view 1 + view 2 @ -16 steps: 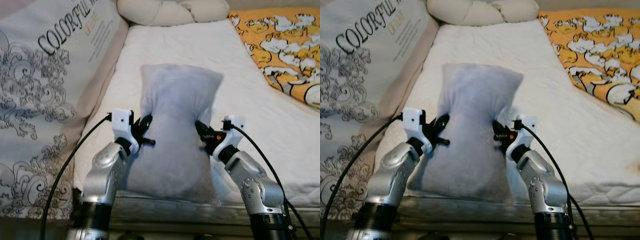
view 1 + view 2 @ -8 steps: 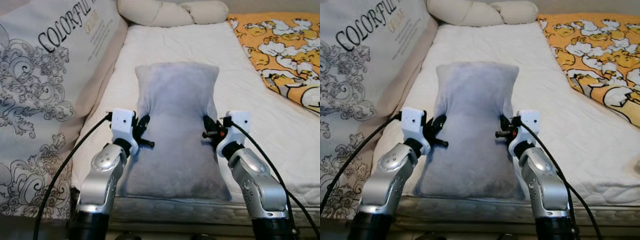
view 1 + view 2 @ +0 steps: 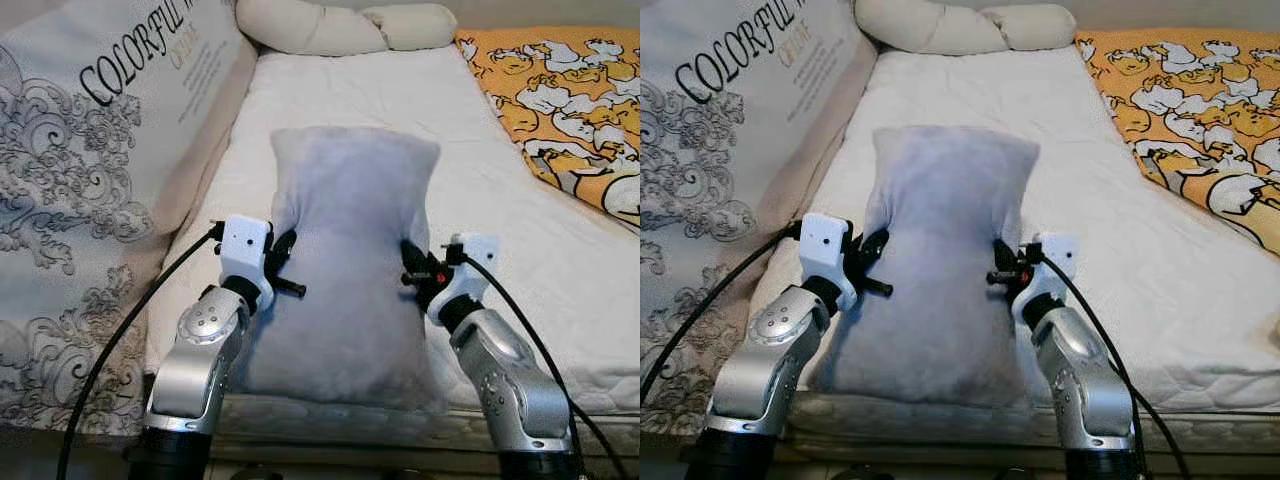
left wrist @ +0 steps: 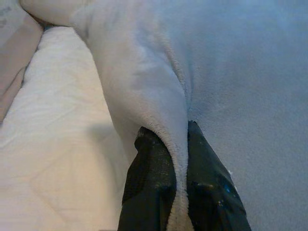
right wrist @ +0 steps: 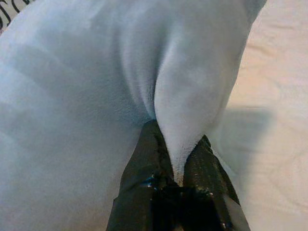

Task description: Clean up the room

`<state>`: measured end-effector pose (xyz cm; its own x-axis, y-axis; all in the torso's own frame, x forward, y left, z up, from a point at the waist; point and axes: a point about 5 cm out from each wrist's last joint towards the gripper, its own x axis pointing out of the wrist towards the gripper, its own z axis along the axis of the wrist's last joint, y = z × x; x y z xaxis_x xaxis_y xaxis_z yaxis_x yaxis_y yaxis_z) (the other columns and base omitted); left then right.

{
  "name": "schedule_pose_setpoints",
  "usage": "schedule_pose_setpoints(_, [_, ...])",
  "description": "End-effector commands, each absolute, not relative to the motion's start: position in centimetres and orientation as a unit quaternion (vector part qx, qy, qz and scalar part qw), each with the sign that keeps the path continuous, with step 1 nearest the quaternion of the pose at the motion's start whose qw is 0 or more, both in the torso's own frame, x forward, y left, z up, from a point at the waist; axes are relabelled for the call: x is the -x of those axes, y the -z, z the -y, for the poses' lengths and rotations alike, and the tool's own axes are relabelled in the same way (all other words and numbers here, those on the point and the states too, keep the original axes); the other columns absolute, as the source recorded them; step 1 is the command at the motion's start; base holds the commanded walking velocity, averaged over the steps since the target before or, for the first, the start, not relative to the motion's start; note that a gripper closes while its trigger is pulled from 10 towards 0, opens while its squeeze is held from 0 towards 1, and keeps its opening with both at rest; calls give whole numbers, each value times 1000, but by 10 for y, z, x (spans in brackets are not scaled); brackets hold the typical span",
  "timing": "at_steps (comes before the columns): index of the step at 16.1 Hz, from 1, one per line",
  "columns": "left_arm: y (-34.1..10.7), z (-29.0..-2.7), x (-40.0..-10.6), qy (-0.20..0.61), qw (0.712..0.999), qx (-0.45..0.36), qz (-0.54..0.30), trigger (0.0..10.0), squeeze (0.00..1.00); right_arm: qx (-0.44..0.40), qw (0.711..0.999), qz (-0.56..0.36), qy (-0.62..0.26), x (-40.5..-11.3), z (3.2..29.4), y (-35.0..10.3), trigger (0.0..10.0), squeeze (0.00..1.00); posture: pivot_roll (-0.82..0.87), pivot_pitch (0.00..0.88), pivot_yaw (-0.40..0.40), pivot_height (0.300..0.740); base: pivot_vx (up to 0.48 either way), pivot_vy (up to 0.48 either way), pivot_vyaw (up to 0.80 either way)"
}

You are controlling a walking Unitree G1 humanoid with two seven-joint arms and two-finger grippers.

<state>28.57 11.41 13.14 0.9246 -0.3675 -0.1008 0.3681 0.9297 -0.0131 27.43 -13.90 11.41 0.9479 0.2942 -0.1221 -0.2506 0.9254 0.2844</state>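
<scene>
A pale grey plush pillow [image 3: 350,250] is held lengthwise above the white mattress [image 3: 500,190], its near end at the bed's front edge. My left gripper [image 3: 283,262] is shut on the pillow's left edge; in the left wrist view the fingers [image 4: 151,183] pinch a fold of the grey fabric [image 4: 159,91]. My right gripper [image 3: 408,268] is shut on the pillow's right edge, and the right wrist view shows its fingers [image 5: 144,178] clamped on a fold of the pillow [image 5: 192,96].
A large printed cushion [image 3: 90,200] marked COLORFUL leans along the bed's left side. Cream bolster pillows [image 3: 340,25] lie at the head. An orange patterned blanket [image 3: 560,90] covers the right part of the mattress.
The pillow has been drawn a little nearer and its sides pinched in; the right gripper has barely moved. The view has shifted slightly.
</scene>
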Motion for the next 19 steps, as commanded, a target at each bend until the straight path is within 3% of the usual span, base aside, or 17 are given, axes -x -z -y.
schedule_pose_setpoints(1, [-137, -121, -286, 172, 984, -16, -41, 10000, 0, -135, 980, -61, -136, -275, 141, -124, 10000, 0, -14, 0, 62, 740, 0, 337, 0])
schedule_pose_setpoints(17, [-138, -121, -292, 174, 983, -26, -43, 10000, 0, -129, 980, -67, -133, -285, 143, -129, 10000, 0, -9, 0, 57, 740, 0, 335, 0])
schedule_pose_setpoints(19, [-138, -121, -291, 165, 985, -11, -44, 10000, 0, -135, 979, -67, -135, -284, 144, -129, 10000, 0, -5, 0, 56, 740, 0, 0, 0])
